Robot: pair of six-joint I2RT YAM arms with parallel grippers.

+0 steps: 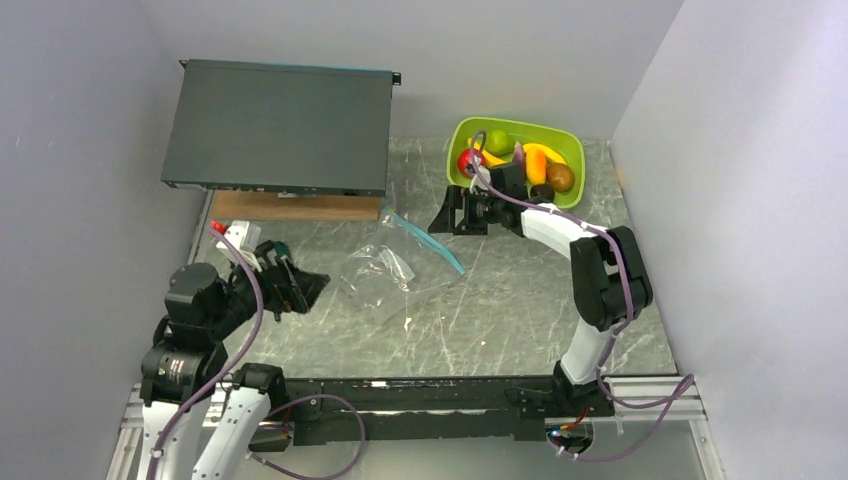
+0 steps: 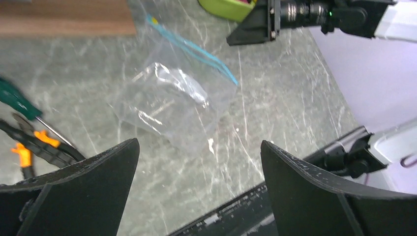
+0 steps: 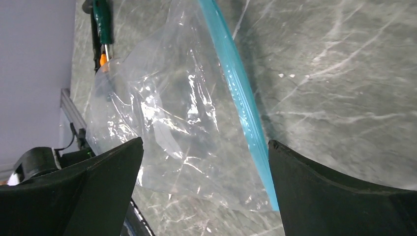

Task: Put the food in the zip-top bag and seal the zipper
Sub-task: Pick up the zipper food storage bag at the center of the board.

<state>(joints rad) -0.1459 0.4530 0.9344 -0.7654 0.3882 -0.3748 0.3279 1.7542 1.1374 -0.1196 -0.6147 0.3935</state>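
Observation:
The clear zip-top bag lies flat and empty on the marble table, its teal zipper along the far right edge. The food sits in a lime-green tub at the back right: red apple, green lime, yellow bananas, brown kiwi. My right gripper is open and empty above the table just right of the zipper's middle; its wrist view shows bag and zipper between the open fingers. My left gripper is open and empty left of the bag.
A black rack unit rests on a wooden board at the back left. Orange-handled pliers and a green-handled screwdriver lie by the left gripper. Grey walls close in both sides.

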